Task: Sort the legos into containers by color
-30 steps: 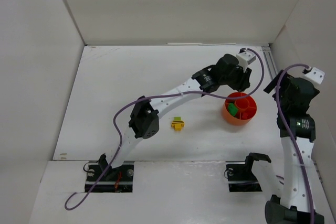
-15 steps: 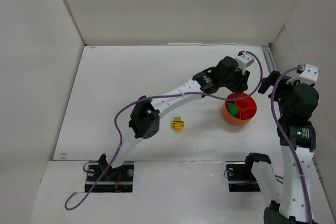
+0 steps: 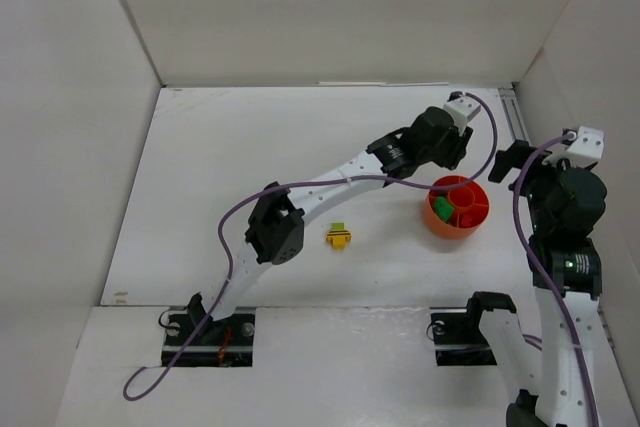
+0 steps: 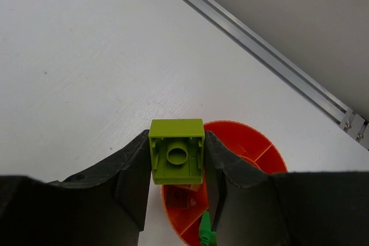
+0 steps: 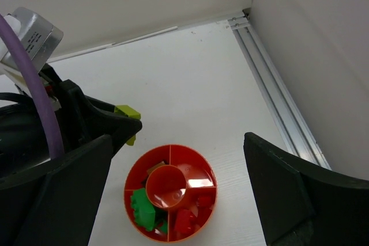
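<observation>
My left gripper (image 4: 176,142) is shut on a lime brick (image 4: 176,151) and holds it above the far-left rim of the orange-red bowl (image 4: 248,137). In the top view the left gripper (image 3: 449,163) is just behind the bowl (image 3: 459,209). In the right wrist view the bowl (image 5: 196,152) holds green legos (image 5: 141,208), red legos (image 5: 185,221) and a brown one (image 5: 154,169); the lime brick (image 5: 128,112) pokes out of the left gripper (image 5: 109,125). My right gripper (image 5: 179,142) is open and empty, high up to the right of the bowl. A small yellow and lime lego cluster (image 3: 339,237) lies on the table.
A metal rail (image 5: 277,84) runs along the table's right edge beside the white side wall. The left arm (image 3: 330,182) stretches diagonally across the table. White walls close in the back and both sides.
My right wrist has swung a little to the left, toward the bowl. My left gripper has edged slightly back, still holding the lime brick.
</observation>
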